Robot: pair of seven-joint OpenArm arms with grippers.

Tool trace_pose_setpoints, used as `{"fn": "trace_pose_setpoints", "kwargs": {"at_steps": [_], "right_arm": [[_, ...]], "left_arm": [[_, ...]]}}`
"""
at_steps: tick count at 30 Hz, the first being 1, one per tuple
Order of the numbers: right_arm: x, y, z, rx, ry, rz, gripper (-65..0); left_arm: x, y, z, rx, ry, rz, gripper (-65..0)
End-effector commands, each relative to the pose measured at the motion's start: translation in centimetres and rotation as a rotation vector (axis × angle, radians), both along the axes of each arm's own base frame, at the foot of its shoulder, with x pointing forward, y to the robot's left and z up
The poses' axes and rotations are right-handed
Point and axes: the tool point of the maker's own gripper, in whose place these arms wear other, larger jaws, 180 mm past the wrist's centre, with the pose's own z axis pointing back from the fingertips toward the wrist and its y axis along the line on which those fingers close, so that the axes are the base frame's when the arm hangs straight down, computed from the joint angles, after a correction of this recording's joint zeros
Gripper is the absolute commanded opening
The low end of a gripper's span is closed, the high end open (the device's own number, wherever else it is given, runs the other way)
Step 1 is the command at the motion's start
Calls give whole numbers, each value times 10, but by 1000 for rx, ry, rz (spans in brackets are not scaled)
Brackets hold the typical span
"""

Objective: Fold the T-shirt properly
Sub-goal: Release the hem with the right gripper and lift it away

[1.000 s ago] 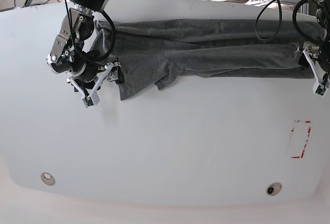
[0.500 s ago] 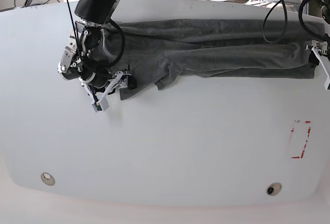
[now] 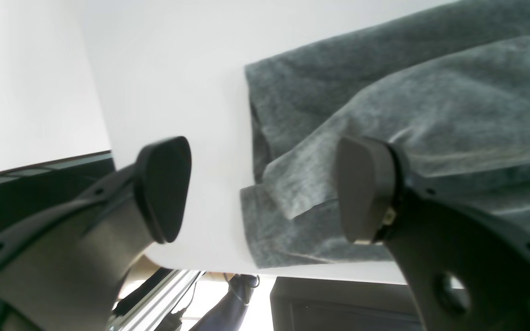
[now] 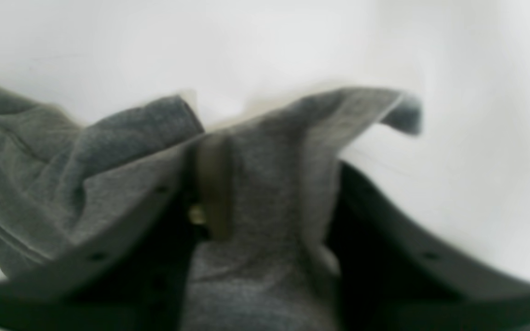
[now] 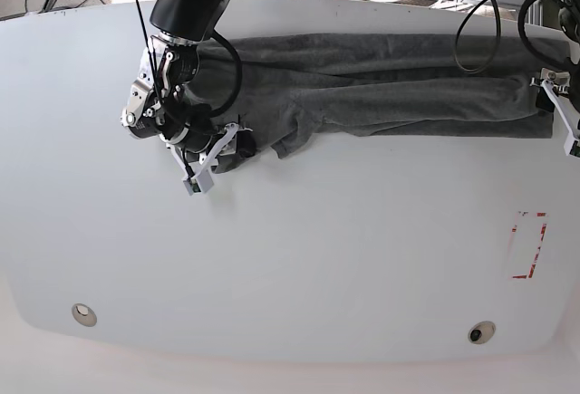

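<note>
The dark grey T-shirt lies stretched in a long band across the far side of the white table. At its left end, my right gripper is closing on a hanging corner. In the right wrist view bunched cloth fills the gap between that gripper's fingers. My left gripper stands open at the shirt's right end. In the left wrist view its pads straddle a layered corner of the shirt, one finger over the cloth and one over bare table.
A red-outlined rectangle is marked on the table at the right. Two round holes sit near the front edge. Cables loop behind the far edge. The table's right edge lies close to my left gripper.
My right gripper slid right along the table onto the shirt's lower left corner and is closing on it, gathering the cloth. My left gripper shifted slightly outward and stayed open.
</note>
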Motion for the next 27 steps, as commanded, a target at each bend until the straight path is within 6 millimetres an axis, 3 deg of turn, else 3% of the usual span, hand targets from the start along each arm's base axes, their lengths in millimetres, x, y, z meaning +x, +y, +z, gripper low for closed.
{"fn": "trace_pose_setpoints", "kwargs": {"at_steps": [1, 2, 7, 15, 19, 27], "right_arm": [[16, 5, 18, 24, -65, -6, -617], [16, 6, 18, 24, -63, -3, -650], [21, 13, 36, 66, -115, 5, -634], [12, 54, 86, 247, -223, 150, -650], [-7, 78, 105, 361, -254, 234, -650], [-60, 99, 100, 454, -188, 364, -650]], "left_arm": [[6, 6, 13, 33, -29, -9, -204], [6, 6, 13, 33, -26, -9, -204], [7, 5, 12, 31, -27, -10, -204], [8, 4, 12, 30, -30, -13, -204], [7, 0, 8, 15, -29, -10, -204], [7, -1, 6, 9, -29, -9, -204]]}}
